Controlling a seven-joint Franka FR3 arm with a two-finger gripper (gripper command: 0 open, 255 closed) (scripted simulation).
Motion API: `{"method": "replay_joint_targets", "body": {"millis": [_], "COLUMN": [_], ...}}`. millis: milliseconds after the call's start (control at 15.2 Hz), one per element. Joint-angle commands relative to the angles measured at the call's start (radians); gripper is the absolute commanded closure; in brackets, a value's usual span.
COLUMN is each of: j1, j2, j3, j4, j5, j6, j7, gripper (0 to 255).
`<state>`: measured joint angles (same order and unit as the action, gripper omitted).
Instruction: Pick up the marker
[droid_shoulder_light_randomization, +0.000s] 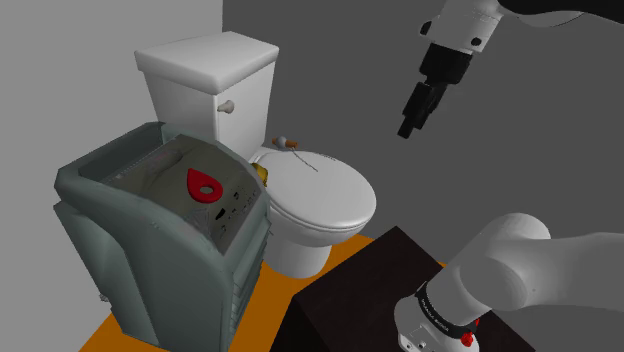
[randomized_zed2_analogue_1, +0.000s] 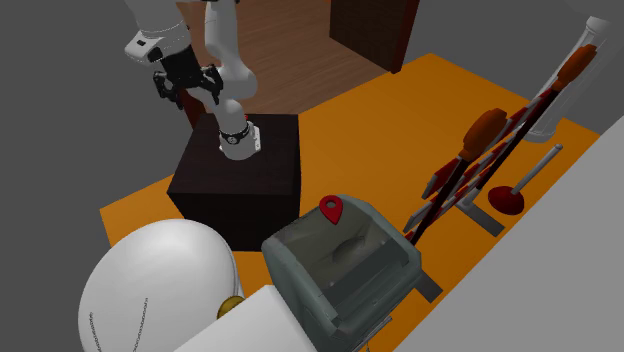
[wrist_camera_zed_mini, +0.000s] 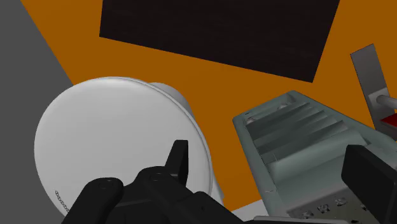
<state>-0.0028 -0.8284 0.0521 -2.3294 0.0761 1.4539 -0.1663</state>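
Note:
A red teardrop-shaped marker (droid_shoulder_light_randomization: 287, 143) lies on top of the grey-green box beside the white toilet (droid_shoulder_light_randomization: 318, 195). My black gripper (droid_shoulder_light_randomization: 407, 128) hangs high in the air, off to the shoulder view's right of the toilet and well above it. Its fingers stand apart with nothing between them (randomized_zed2_analogue_1: 187, 92). In the wrist view the open gripper (wrist_camera_zed_mini: 270, 154) looks down on the round toilet lid (wrist_camera_zed_mini: 114, 140) and the grey-green box beside it. A thin beaded line (wrist_camera_zed_mini: 59, 197) lies on the lid.
A grey-green box-like unit (droid_shoulder_light_randomization: 150, 235) with a red teardrop piece (droid_shoulder_light_randomization: 203, 185) on top stands tight against the toilet. The dark stand (randomized_zed2_analogue_1: 240, 175) sits on the orange floor (randomized_zed2_analogue_1: 420, 110). A plunger (randomized_zed2_analogue_1: 510, 195) and a red-black folded rack (randomized_zed2_analogue_1: 470, 170) lean at the wall.

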Motion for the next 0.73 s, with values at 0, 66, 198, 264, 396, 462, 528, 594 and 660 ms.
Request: {"method": "replay_joint_targets", "body": {"millis": [0,66,198,264,396,462,528,594,660], "j1": [0.000,0.005,0.016,0.021,0.030,0.034,0.039,0.042,0.046], "j2": [0.000,0.010,0.034,0.048,0.079,0.097,0.116,0.136,0.158], "j3": [0.000,0.019,0.057,0.076,0.115,0.134,0.153,0.173,0.193], "j4": [0.000,-0.009,-0.023,-0.028,-0.034,-0.035,-0.035,-0.033,-0.031], "j5": [0.000,0.016,0.046,0.060,0.086,0.098,0.109,0.120,0.129], "j6": [0.000,0.025,0.075,0.101,0.153,0.179,0.206,0.232,0.258], "j7": [0.000,0.019,0.056,0.074,0.110,0.128,0.145,0.163,0.180], "gripper": [0,0,0,0,0,0,0,0,0]}}
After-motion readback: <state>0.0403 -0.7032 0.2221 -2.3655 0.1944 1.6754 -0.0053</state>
